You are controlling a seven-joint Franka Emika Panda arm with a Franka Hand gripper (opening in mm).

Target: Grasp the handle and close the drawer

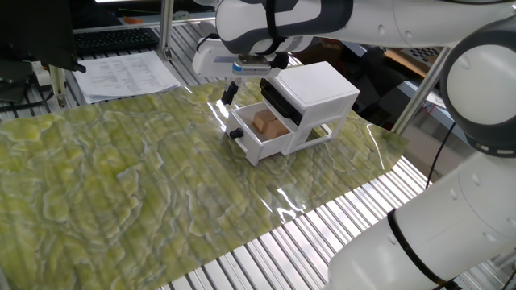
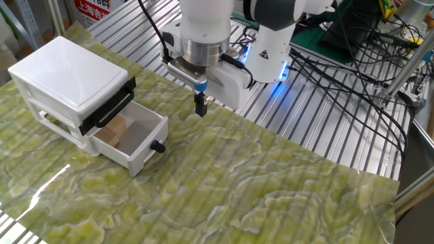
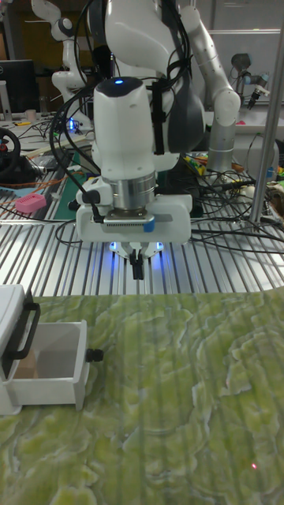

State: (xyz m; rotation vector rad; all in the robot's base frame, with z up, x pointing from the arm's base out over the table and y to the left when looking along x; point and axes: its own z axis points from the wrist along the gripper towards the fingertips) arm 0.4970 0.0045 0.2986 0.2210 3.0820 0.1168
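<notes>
While the gripper (image 2: 200, 106) hangs pinched shut, empty, a descent from here could miss the tiny handle (image 2: 158, 147) and leave the drawer (image 2: 133, 142) open.

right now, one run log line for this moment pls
phase: approach | gripper: fingers together, empty, above mat, clear of handle | drawer: open, brown block inside | contact: none
</notes>
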